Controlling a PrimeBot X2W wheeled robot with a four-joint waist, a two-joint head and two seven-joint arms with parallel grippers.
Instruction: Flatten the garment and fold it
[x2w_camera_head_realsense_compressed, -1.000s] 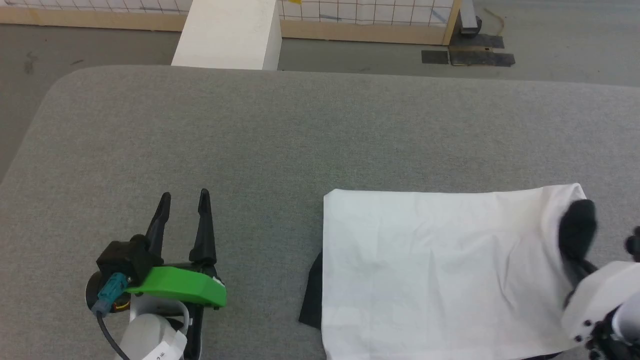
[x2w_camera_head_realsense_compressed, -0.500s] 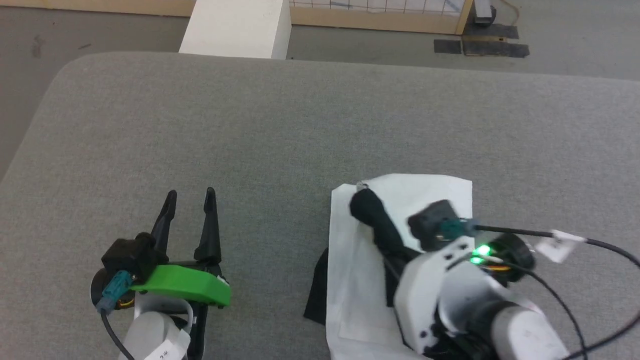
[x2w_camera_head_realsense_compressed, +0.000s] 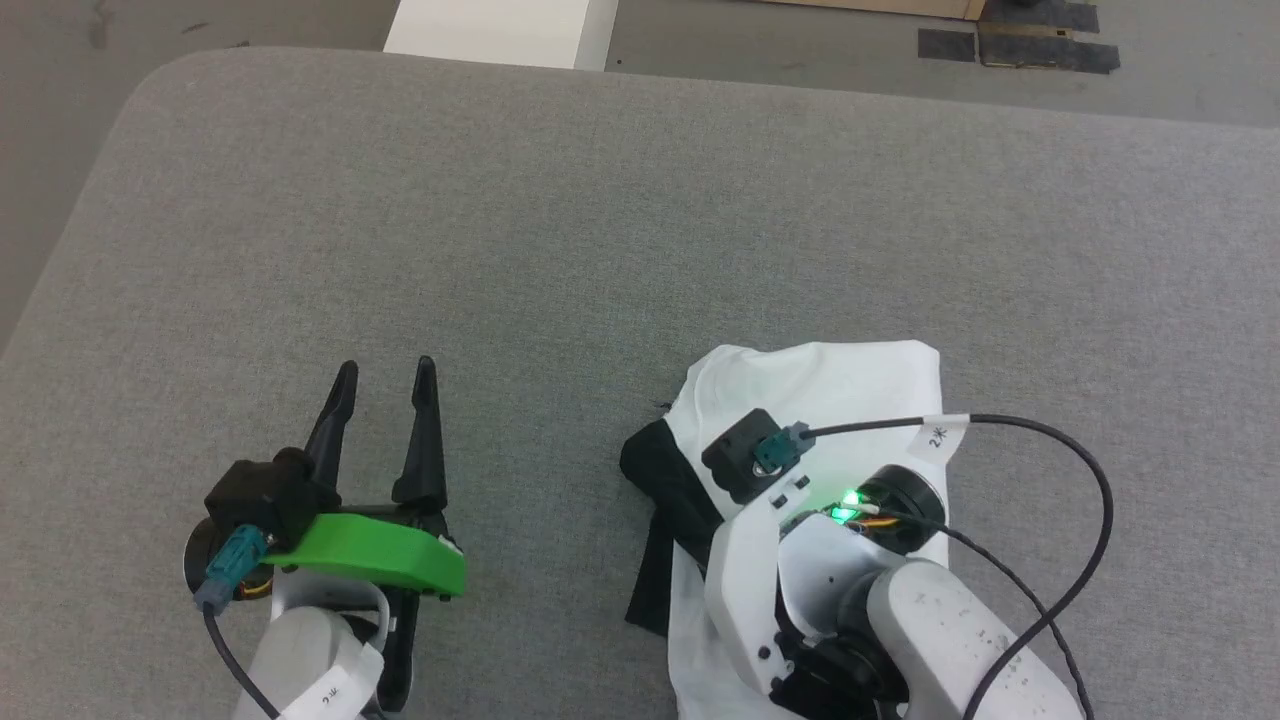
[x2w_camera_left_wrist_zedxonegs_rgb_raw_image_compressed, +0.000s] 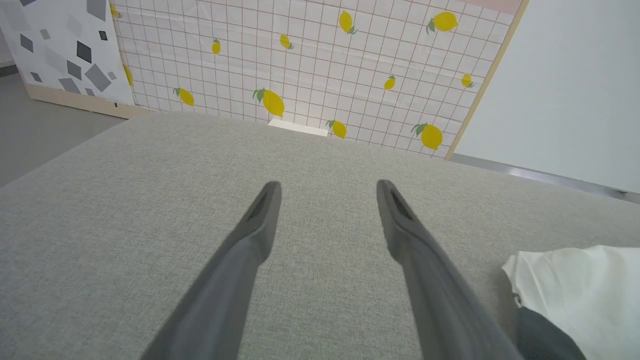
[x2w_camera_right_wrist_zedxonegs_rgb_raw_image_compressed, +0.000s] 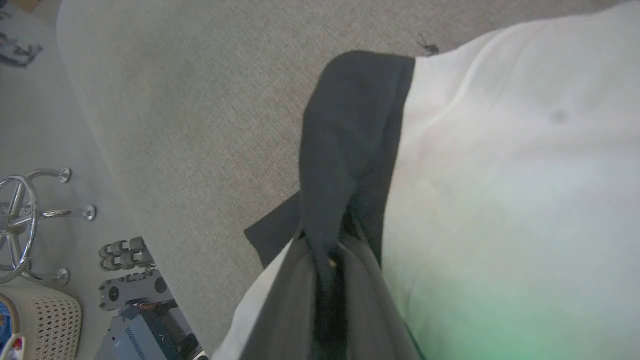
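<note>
The garment (x2w_camera_head_realsense_compressed: 850, 385) lies on the grey table (x2w_camera_head_realsense_compressed: 600, 200), near its front edge and right of its middle, doubled into a compact white packet with a black sleeve (x2w_camera_right_wrist_zedxonegs_rgb_raw_image_compressed: 350, 125) protruding on the side toward the table's centre. The right gripper (x2w_camera_right_wrist_zedxonegs_rgb_raw_image_compressed: 327, 255) sits over the packet, jaws closed on the black sleeve cloth. The left gripper (x2w_camera_head_realsense_compressed: 385, 365) rests over the table's front-left area, jaws spread and empty, apart from the cloth. Assessment: a folding pass is in hand. The next move requires laying the held cloth flat, releasing it, and withdrawing without dragging the layers.
</note>
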